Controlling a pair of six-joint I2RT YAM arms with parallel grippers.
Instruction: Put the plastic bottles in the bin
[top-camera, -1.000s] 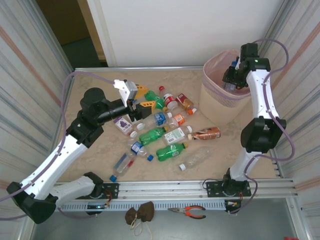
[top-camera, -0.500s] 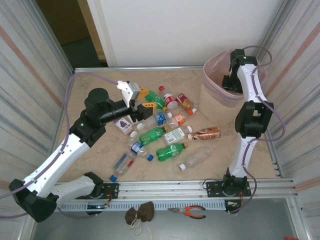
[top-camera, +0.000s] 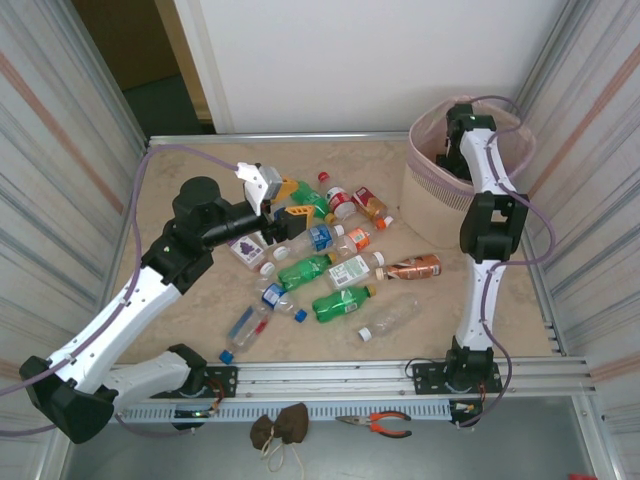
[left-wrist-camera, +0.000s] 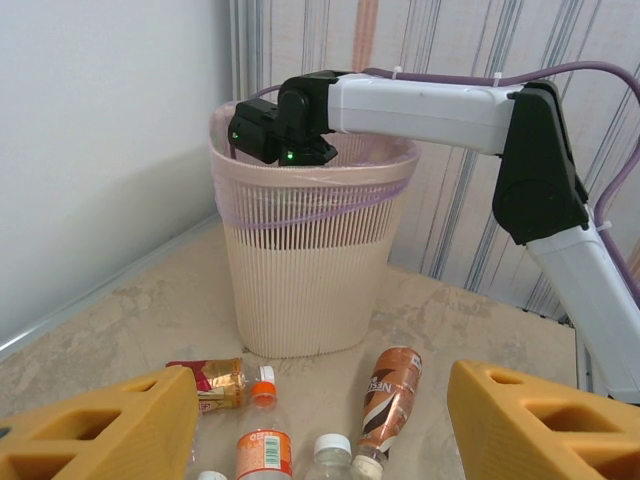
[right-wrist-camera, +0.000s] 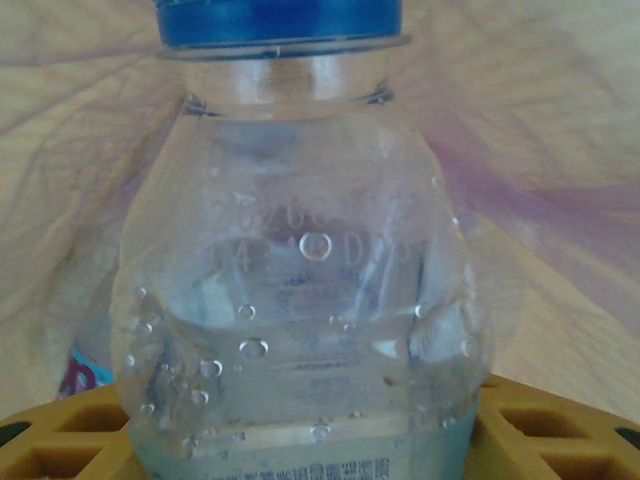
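Clear blue-capped bottle (right-wrist-camera: 300, 280) sitting between right gripper (right-wrist-camera: 310, 445) jaws inside bin (left-wrist-camera: 300, 290), can't tell if clamped, left gripper (left-wrist-camera: 322, 415) jaws spread wide

On the brown bottle (left-wrist-camera: 388, 395), you read the label letters "NES"; the remainder is turned away. On the clear bottle (right-wrist-camera: 300, 300), the embossed characters and fine label print are too blurred to read.

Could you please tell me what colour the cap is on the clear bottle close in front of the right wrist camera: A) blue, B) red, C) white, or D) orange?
A: the clear bottle in the right wrist view carries a blue cap at its top.
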